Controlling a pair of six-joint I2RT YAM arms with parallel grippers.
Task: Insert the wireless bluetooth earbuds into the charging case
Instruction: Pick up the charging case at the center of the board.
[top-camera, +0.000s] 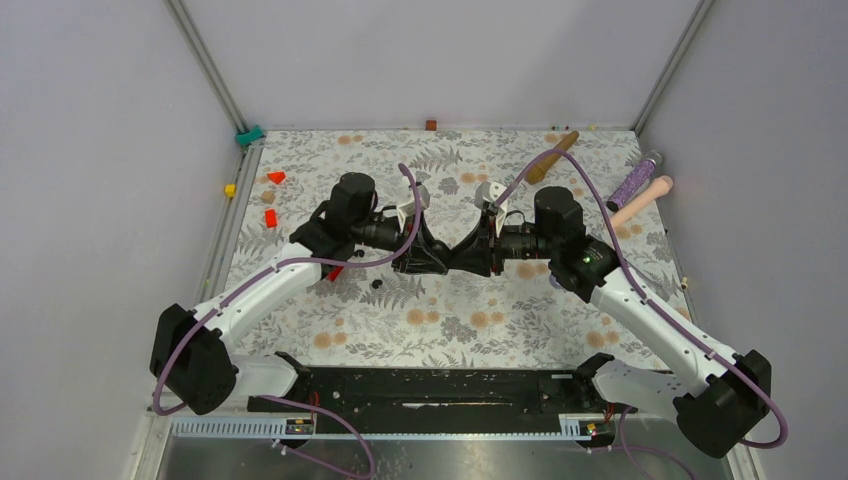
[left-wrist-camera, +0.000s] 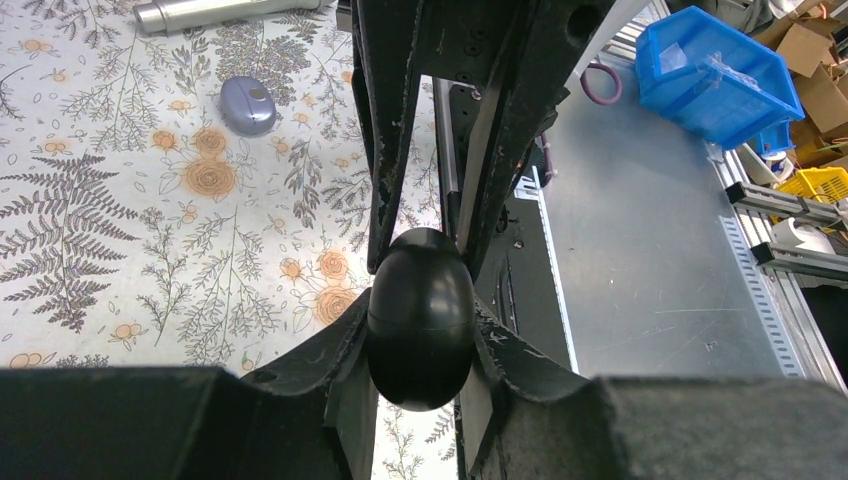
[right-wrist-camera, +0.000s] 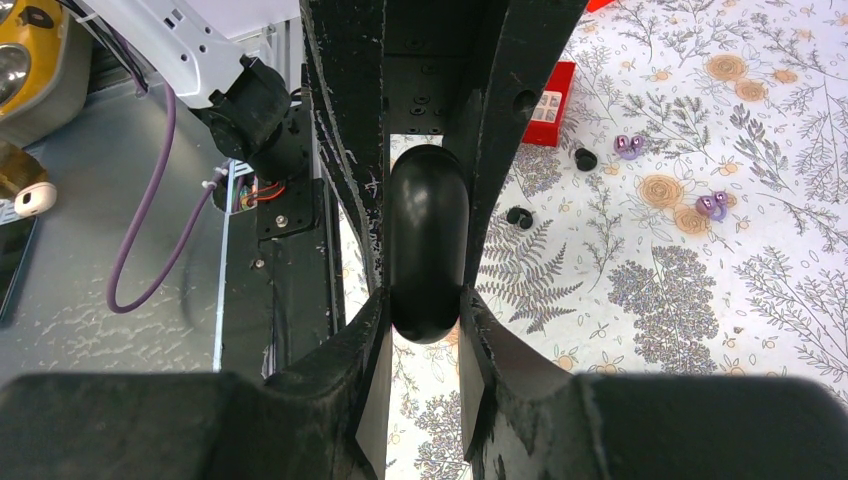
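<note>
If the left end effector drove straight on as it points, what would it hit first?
The right end effector, head-on to the left end effector; both grip the same black case, with hardly any gap between.

Left gripper (top-camera: 438, 258) and right gripper (top-camera: 460, 255) are seen tip to tip in the middle of the table (top-camera: 560, 330). What's between them can't be made out. A tiny black earbud (top-camera: 375, 284) is spotted just toward the near edge. Red blocks (top-camera: 270, 217) are scattered by the left edge, and a wooden stick (top-camera: 553, 157) is parked near the far right corner.

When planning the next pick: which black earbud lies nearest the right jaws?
The black earbud on the fern print, beside them; the other black earbud lies nearer the red box.
</note>
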